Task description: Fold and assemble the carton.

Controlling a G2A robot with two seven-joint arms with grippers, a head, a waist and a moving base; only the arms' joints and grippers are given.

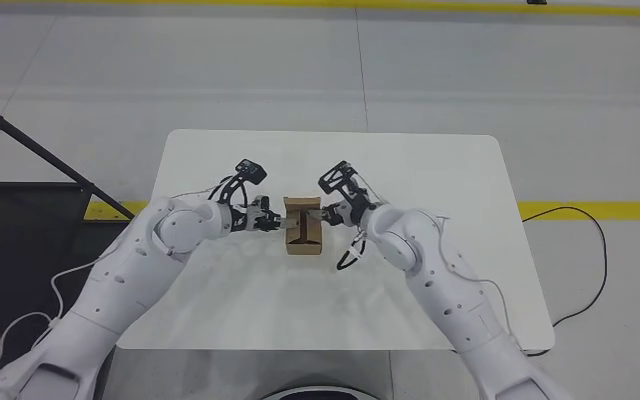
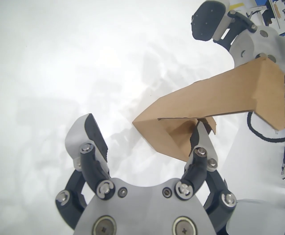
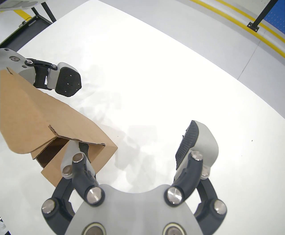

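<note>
Top view: carton [image 1: 303, 228], plain brown card, part-folded, sits about mid-table [image 1: 430, 180] on the white top, between the two arms. Left gripper [image 1: 268, 218] is at one end of it, right gripper [image 1: 331, 212] at the opposite end, each touching or just beside the card; can't tell which from here. Yellow floor line [image 1: 105, 208] shows past the table edge. Left wrist view: left gripper spread wide, clamping nothing. One finger [image 2: 200, 138] is tucked into the carton's open end against the inner wall, the other finger [image 2: 93, 133] is well apart over bare table. Carton stands upright, open end up, w/ a long flap [image 2: 222, 93] raised and tilted. A black pad [image 2: 207, 20] of the right gripper shows beyond that flap. Card faces are plain brown. Right wrist view: right gripper also wide, gripping nothing. One finger [image 3: 75, 153] sits inside the open end under the flap, the other finger [image 3: 191, 140] is over bare table, apart from the card. The left gripper's pad [image 3: 66, 82] shows at the far side of the carton, just beside the raised flap.
</note>
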